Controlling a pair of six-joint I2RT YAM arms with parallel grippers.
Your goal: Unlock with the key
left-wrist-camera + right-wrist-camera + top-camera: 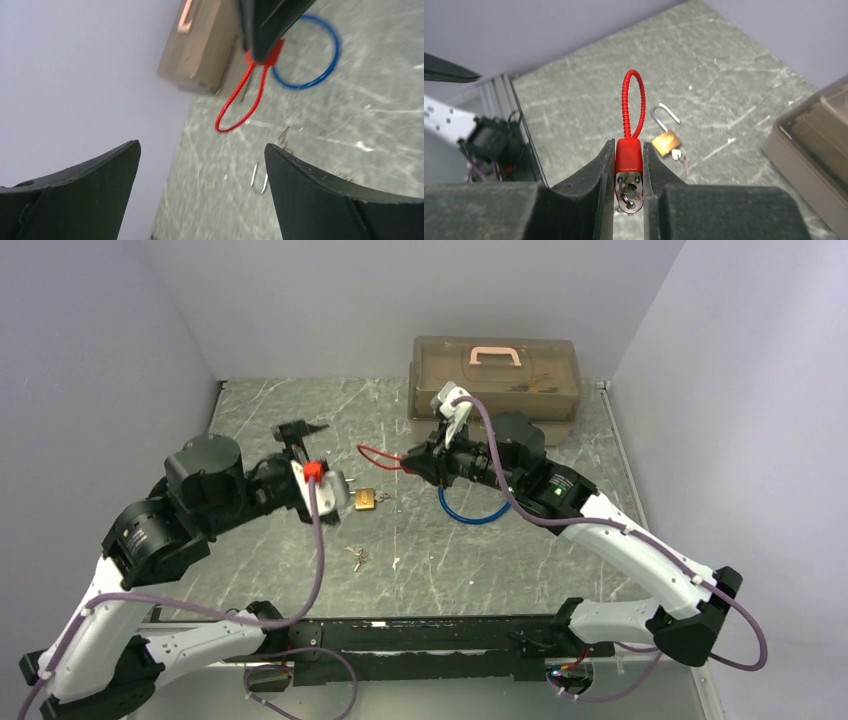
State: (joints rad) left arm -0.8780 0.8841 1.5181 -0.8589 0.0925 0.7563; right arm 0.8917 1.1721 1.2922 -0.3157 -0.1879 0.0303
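Red cable padlock (629, 159) clamped in right jaws, left jaws wide apart, empty; brass padlock (667, 143) nearby, shackle open

A robotics laboratory test cell: two white-and-black jointed robot arms (640, 550) stand bolted to a black metal rail (420, 635) at the near edge of a grey marbled tabletop (450, 570), trailing purple cables (318, 560). Plain pale lavender wall panels (100, 340) close the bench in on three sides. A translucent brown plastic case with a pink handle (495, 375) and a small brass padlock (365, 501) sit on the top.
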